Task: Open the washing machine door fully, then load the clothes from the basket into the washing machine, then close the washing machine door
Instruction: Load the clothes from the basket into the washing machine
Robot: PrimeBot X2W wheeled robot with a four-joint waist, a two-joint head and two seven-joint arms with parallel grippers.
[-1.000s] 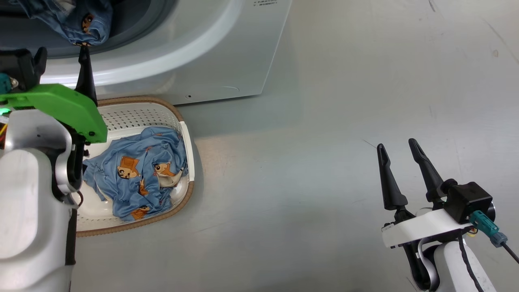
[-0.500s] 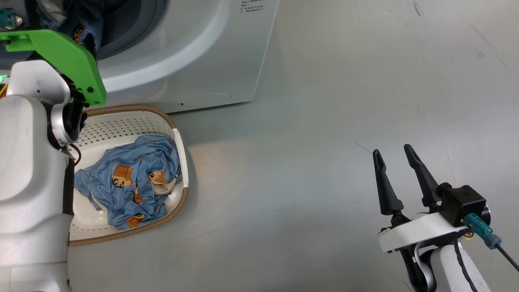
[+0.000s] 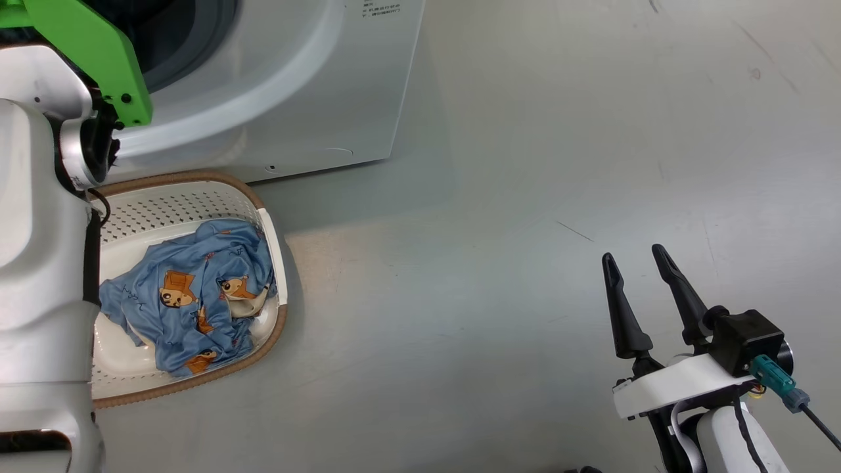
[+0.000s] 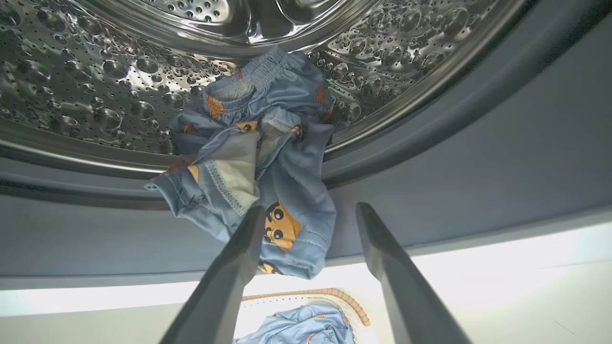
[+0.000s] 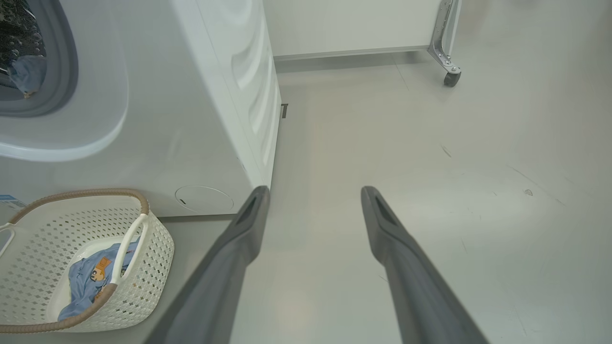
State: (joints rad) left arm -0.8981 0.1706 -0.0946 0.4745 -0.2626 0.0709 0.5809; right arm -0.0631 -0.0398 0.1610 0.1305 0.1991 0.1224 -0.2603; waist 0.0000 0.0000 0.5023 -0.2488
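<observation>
The washing machine (image 3: pixel 295 98) stands open at the upper left; the washing machine door is out of view. My left arm reaches up into the opening. One piece of the blue printed clothes (image 4: pixel 267 157) lies draped from the steel drum (image 4: pixel 95 71) over the grey gasket (image 4: pixel 478 167). My left gripper (image 4: pixel 310 209) is open just below it, its left finger at the cloth's lower hem. More clothes (image 3: pixel 190 289) lie in the basket (image 3: pixel 197 180) in front of the machine. My right gripper (image 3: pixel 633 253) hangs open and empty over the floor, far to the right.
In the right wrist view, the machine's side (image 5: pixel 191 119) and the basket (image 5: pixel 158 248) lie to the left of my open fingers. A white unit on a caster wheel (image 5: pixel 452 79) stands at the back. Grey floor spreads to the right.
The head camera has shifted. My left arm has moved further toward the opening, still open. The right gripper has kept its place.
</observation>
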